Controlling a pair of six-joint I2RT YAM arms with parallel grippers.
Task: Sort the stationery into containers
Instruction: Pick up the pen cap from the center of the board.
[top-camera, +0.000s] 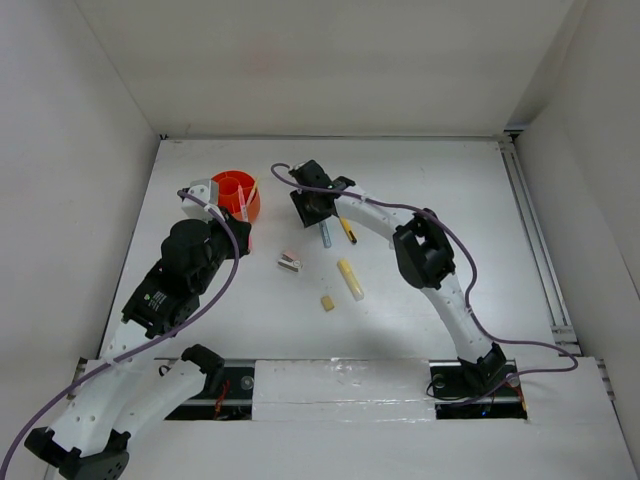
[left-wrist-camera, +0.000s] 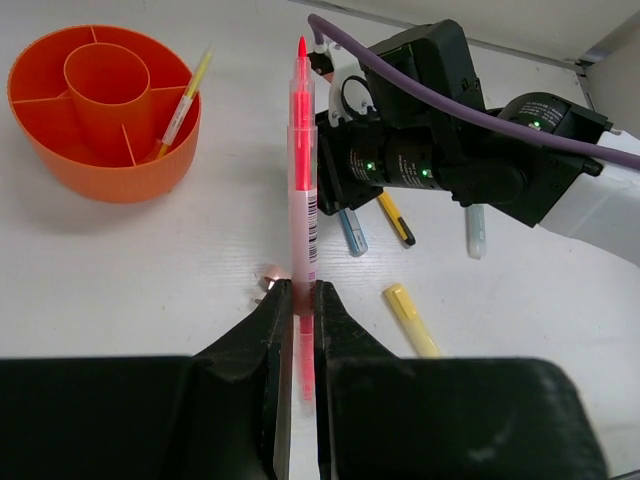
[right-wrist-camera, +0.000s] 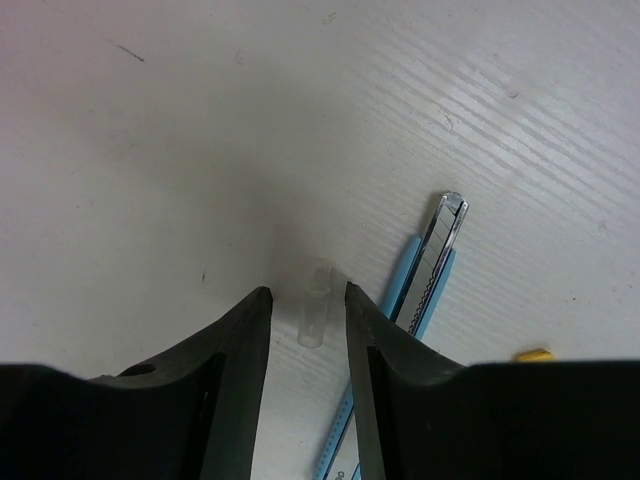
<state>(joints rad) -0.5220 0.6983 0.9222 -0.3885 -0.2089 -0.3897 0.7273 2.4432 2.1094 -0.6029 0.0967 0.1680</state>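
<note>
My left gripper (left-wrist-camera: 298, 292) is shut on a pink-red pen (left-wrist-camera: 302, 170), held above the table with its tip pointing away. The orange cup (left-wrist-camera: 60, 150) with inner dividers stands ahead to its left, with a yellow pen (left-wrist-camera: 185, 100) leaning in an outer compartment. In the top view the left gripper (top-camera: 238, 238) is just beside the cup (top-camera: 228, 182). My right gripper (right-wrist-camera: 307, 295) is open, low over the table, its jaws on either side of a small clear cap (right-wrist-camera: 313, 316) without touching it. A blue cutter-like tool (right-wrist-camera: 428, 268) lies just right of it.
On the table between the arms lie a pale yellow marker (top-camera: 350, 278), a tan eraser (top-camera: 326, 302), a pink-grey block (top-camera: 290, 261), a yellow-black pen (top-camera: 347, 230) and the blue cutter-like tool. A pale grey pen (left-wrist-camera: 476, 230) lies under the right arm.
</note>
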